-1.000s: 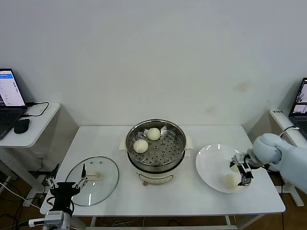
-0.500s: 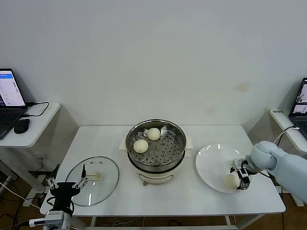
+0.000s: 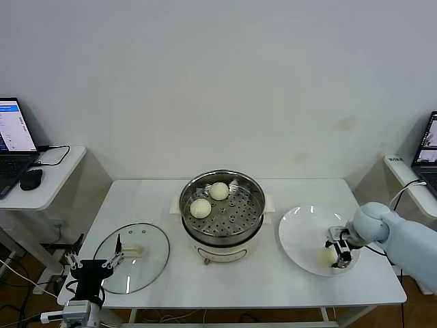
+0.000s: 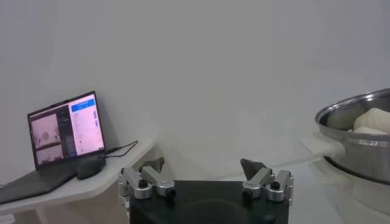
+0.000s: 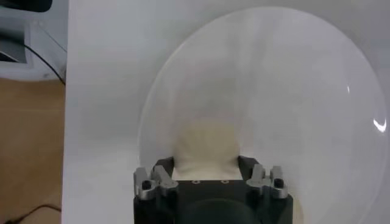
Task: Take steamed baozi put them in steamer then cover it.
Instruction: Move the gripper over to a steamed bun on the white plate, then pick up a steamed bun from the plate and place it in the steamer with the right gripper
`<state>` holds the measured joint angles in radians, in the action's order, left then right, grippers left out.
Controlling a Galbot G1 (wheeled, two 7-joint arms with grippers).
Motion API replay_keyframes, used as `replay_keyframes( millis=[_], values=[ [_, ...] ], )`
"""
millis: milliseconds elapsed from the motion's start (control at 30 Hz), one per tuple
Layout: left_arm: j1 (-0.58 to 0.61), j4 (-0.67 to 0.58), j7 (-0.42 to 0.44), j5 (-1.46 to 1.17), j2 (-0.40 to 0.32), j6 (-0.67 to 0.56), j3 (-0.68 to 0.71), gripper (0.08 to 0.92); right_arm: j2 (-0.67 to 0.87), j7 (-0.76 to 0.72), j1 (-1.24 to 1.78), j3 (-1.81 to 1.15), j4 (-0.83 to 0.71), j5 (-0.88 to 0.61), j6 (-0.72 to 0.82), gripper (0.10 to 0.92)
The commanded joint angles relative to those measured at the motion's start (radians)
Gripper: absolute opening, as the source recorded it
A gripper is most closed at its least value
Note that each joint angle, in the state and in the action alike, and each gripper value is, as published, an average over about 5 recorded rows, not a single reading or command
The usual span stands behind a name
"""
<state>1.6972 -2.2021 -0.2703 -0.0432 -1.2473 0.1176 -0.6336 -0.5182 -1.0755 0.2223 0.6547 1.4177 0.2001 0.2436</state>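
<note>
Steamed baozi (image 3: 328,255) sits on the white plate (image 3: 300,232) at the worktop's (image 3: 273,280) right, the right end effector (image 3: 339,253) closed around its sides. Two more buns (image 3: 209,199) rest in the central steamer (image 3: 222,210). The left end effector (image 3: 94,264), fingers spread and empty, hangs near the glass cover (image 3: 131,257) lying at left.

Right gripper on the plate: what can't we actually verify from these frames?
- Right gripper fingertips: visible in the right wrist view beside the bun they flank; too small in the head view. Firm grip unclear.
- Fourth bun: only an edge visible; the gripper hides the rest.
- Steamer tray: cut off by the frame edge in the left wrist view.
- Left gripper: parked, open.
</note>
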Motion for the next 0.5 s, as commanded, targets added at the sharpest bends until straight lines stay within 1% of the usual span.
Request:
replay_keyframes(
  millis=[33, 300, 500],
  values=[
    [-0.002, -0.003, 0.000, -0.001, 0.001, 0.000, 0.001, 0.823, 0.017, -0.006, -0.106, 0.032, 0.009, -0.044, 0.002, 0.621],
    [-0.005, -0.013, 0.001, -0.004, 0.008, 0.000, 0.004, 0.823, 0.030, -0.046, -0.399, 0.101, 0.014, -0.187, 0.019, 0.619],
    [-0.005, -0.019, 0.001, -0.009, 0.014, -0.001, 0.001, 0.823, -0.066, -0.047, -0.672, 0.240, -0.007, -0.301, 0.029, 0.619]
  ],
)
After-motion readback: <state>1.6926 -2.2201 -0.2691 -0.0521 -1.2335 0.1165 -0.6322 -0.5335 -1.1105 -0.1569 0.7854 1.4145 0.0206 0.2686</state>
